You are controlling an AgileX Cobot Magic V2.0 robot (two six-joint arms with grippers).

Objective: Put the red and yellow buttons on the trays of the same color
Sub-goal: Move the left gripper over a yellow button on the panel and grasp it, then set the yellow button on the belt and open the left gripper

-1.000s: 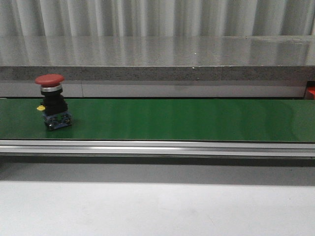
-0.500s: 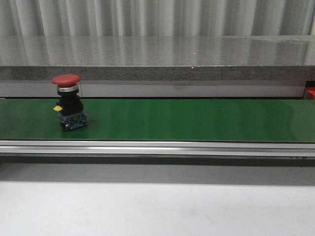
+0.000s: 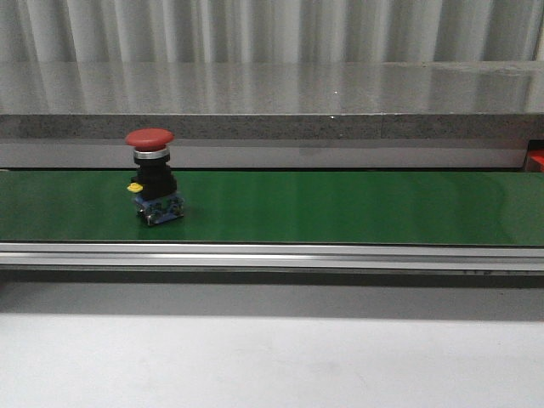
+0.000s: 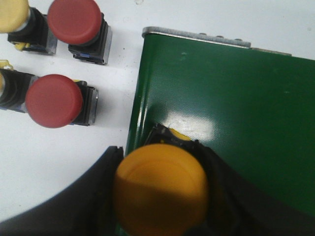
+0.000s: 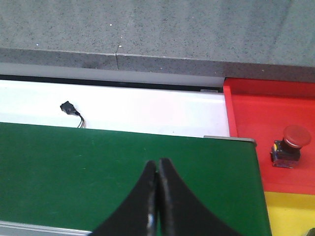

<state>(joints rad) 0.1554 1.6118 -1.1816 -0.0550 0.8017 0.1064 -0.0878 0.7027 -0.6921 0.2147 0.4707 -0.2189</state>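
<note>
**Now: one red button riding the belt, a yellow one in the left gripper**

Here the red button (image 3: 151,174) is standing upright on the green belt (image 3: 340,208), sitting at about nine o'clock in the front view, its red cap on top and a small yellow tab sticking out of its dark body. Neither arm is showing in that view.

In the left wrist view, the left gripper (image 4: 160,196) is holding a yellow button (image 4: 160,194), its dark jaws pressing in on either side of the cap, right over the end of the belt (image 4: 236,98). Off the belt's edge, on the white table (image 4: 49,167), two more red buttons are lying near each other, one (image 4: 54,101) at roughly nine o'clock and another (image 4: 76,22) at about eleven o'clock. A pale yellow cap (image 4: 12,12) is peeking in at the far corner, just beside the upper red one.

In the right wrist view, the right gripper (image 5: 156,196) is hanging over the belt with its jaws pressed together and nothing between them. At three o'clock, a red tray (image 5: 256,118) is carrying a red-capped button (image 5: 288,145), standing upright. A yellow tray (image 5: 285,211) is lying just beside the red one, at about four o'clock. A small black connector (image 5: 69,108) with wires is resting on the white strip beyond the belt.
</note>
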